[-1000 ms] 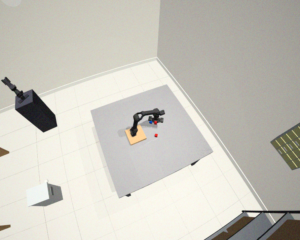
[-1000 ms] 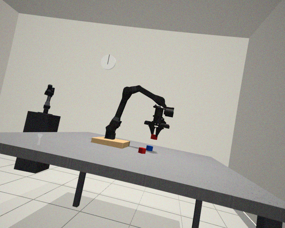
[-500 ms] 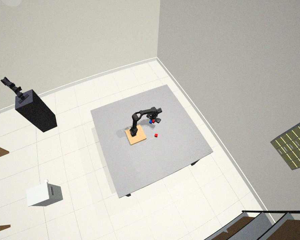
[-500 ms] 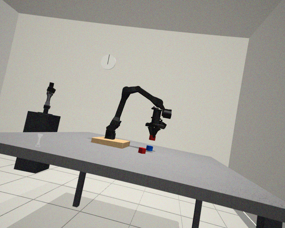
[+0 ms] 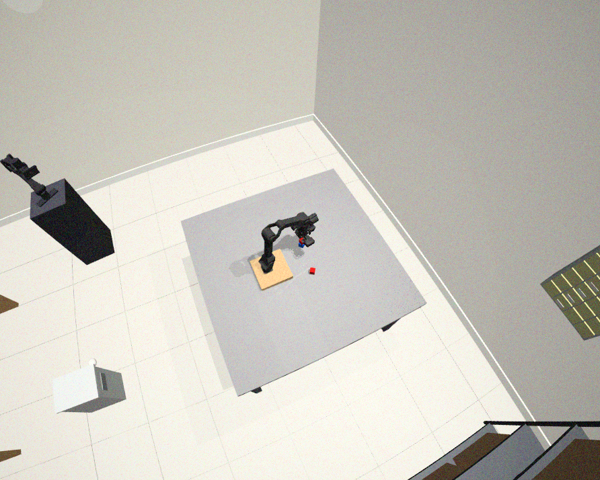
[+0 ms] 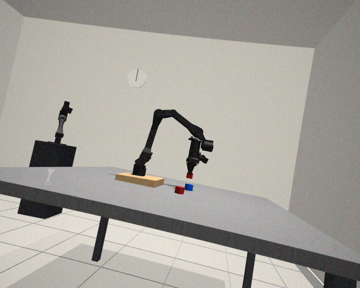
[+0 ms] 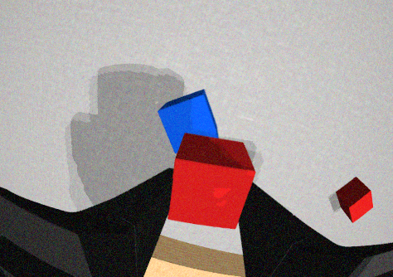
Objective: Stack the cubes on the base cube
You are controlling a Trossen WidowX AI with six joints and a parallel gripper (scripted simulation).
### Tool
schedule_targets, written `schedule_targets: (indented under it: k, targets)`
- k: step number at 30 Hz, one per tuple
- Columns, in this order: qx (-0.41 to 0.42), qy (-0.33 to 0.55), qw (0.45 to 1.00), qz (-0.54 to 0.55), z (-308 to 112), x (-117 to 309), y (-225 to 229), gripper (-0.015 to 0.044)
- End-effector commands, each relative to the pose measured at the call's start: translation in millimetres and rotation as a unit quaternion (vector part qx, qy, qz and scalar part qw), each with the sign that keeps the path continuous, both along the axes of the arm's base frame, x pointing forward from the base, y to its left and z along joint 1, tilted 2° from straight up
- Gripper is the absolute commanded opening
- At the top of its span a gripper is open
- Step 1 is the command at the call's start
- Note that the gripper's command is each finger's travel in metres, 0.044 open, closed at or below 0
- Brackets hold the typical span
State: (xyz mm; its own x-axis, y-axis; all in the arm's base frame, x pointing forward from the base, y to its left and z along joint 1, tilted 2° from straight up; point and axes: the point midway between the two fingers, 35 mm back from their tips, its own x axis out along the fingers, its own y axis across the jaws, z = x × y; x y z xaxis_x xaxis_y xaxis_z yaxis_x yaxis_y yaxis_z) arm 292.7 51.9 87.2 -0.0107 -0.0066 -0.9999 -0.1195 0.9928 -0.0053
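Note:
My gripper (image 6: 189, 173) (image 7: 208, 182) is shut on a red cube (image 5: 301, 240) (image 6: 189, 175) (image 7: 209, 193) and holds it in the air above the blue base cube (image 5: 301, 245) (image 6: 189, 187) (image 7: 188, 119). In the exterior view a gap shows between the held cube and the blue cube. In the wrist view the held cube hides the near part of the blue cube, and the two are turned differently. The other red cube (image 5: 312, 270) (image 6: 179, 190) (image 7: 356, 199) lies apart on the grey table, its top bare.
The arm stands on a wooden board (image 5: 277, 281) (image 6: 139, 180) on the grey table (image 5: 311, 330) (image 6: 211, 213). A second arm stands on a black pedestal (image 5: 72, 222) (image 6: 53, 155), away from the table.

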Motion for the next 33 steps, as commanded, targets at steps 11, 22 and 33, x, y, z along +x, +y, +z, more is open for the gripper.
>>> schedule_targets:
  k: [11, 22, 33]
  targets:
    - [0.003, -0.003, 0.990, -0.139, -7, -14, 20, 0.0105]
    - [0.003, -0.003, 0.990, -0.139, -7, -14, 20, 0.0105]
    - [0.003, -0.003, 0.990, -0.141, -24, -14, 21, 0.0105]
